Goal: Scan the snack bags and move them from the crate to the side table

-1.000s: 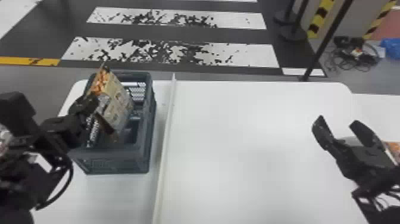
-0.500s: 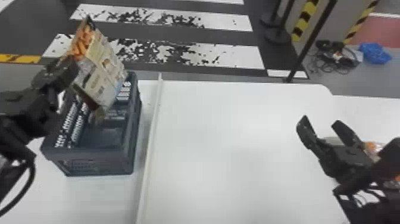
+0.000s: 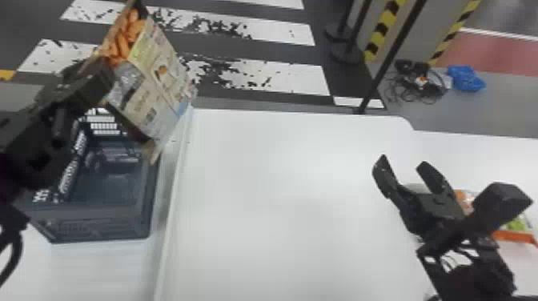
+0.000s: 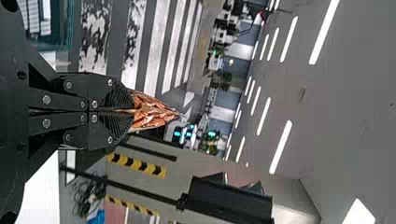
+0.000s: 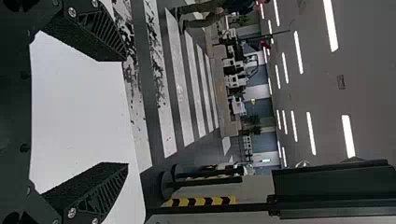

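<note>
Looks like the lift-out step, with the snack bag (image 3: 160,86) pinched in the left gripper (image 4: 122,112), tilted and hanging off to that gripper's right, crate (image 3: 100,213) just below. Next up, probably swing it over the raised edge (image 3: 172,200) and across the worktop (image 3: 280,200) toward the right gripper (image 3: 403,165), spread and empty, for a scan or handover (can't tell if scanned). Would go easy on the swap, since likely to slip if let go too soon, then aim for the orange pack (image 3: 516,237), just right of the right gripper.
</note>
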You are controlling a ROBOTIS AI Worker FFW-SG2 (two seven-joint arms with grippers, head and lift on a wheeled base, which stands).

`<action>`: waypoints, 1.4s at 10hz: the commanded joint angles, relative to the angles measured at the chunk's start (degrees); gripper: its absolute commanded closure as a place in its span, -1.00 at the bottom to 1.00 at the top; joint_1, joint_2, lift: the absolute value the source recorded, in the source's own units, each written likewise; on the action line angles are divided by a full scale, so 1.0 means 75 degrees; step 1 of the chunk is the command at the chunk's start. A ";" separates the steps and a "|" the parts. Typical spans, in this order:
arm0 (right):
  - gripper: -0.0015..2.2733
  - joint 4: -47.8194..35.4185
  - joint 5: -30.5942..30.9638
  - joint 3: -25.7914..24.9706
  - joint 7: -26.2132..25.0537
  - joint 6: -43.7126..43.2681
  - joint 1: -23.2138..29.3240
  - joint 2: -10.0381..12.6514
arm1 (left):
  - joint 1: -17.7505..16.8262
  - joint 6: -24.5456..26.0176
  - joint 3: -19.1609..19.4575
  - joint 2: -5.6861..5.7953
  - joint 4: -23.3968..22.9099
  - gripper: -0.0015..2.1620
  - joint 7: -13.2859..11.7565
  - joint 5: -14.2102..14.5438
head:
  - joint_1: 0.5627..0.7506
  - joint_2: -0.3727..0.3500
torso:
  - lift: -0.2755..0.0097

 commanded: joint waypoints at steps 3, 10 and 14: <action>-0.88 0.0030 -0.0001 -0.0098 -0.0159 0.0000 -0.0076 0.0000 | -0.0468 0.0056 -0.1711 -0.0029 0.0991 0.86 -0.0217 0.0094 | 0.41 -0.80 | 0.32; -0.88 0.0218 -0.0012 -0.0098 -0.0159 0.0000 -0.0228 -0.0012 | -0.1300 -0.0483 -0.3434 -0.0345 0.4260 0.86 -0.1026 0.0832 | 0.41 -0.94 | 0.32; -0.88 0.0229 -0.0012 -0.0051 -0.0159 0.0000 -0.0228 0.0047 | -0.1863 -0.1280 -0.4090 -0.0720 0.6534 0.86 -0.1612 0.1442 | 0.41 -0.94 | 0.32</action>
